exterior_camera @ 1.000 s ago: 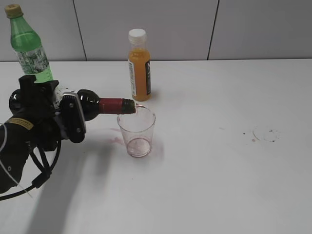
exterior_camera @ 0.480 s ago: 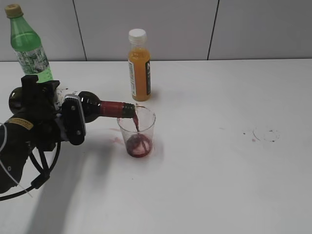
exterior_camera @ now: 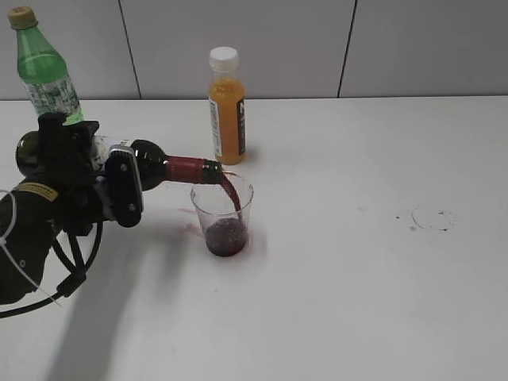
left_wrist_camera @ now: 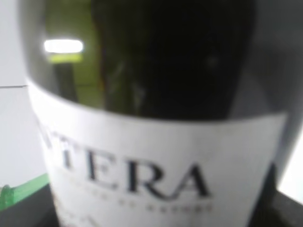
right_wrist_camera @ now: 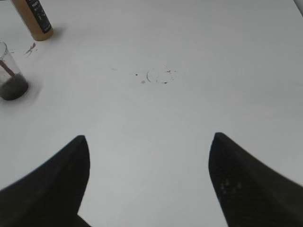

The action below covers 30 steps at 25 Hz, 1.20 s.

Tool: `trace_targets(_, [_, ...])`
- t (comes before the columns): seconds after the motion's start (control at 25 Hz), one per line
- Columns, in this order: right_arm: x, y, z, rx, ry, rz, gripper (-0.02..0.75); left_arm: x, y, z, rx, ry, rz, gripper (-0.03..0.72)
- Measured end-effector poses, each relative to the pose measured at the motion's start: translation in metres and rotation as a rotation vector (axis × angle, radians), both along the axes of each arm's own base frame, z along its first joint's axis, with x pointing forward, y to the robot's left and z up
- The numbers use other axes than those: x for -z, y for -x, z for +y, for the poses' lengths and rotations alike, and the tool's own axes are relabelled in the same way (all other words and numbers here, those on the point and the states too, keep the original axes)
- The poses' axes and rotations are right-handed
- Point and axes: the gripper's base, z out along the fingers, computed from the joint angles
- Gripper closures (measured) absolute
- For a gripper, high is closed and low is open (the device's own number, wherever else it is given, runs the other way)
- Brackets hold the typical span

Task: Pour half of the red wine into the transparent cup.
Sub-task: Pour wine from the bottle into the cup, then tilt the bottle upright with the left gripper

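i am pouring: my left fingers (exterior_camera: 119,190) are clamping the wine bottle (exterior_camera: 151,171) at its labelled body, neck pointing to 3 o'clock over the transparent cup (exterior_camera: 223,214). the red wine (exterior_camera: 226,236) is pooling in its base. the glass bottle seems heavy and slick; the cup light, easily tipped. my right fingers (right_wrist_camera: 149,156) are hanging spread, empty.

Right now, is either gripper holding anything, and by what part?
The left gripper holds the wine bottle around its body, near the shoulder, tipped over the transparent cup. The right gripper is open and empty above the table.
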Motion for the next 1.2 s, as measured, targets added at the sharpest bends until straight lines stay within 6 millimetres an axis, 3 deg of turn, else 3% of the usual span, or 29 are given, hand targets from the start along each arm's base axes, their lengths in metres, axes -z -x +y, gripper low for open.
trace_targets(1.2, [0.0000,0.0000,0.0000,0.000,-0.001,0.000,0.148,-0.0013,-0.0013,-0.0007,0.006,-0.037,-0.007,0.143])
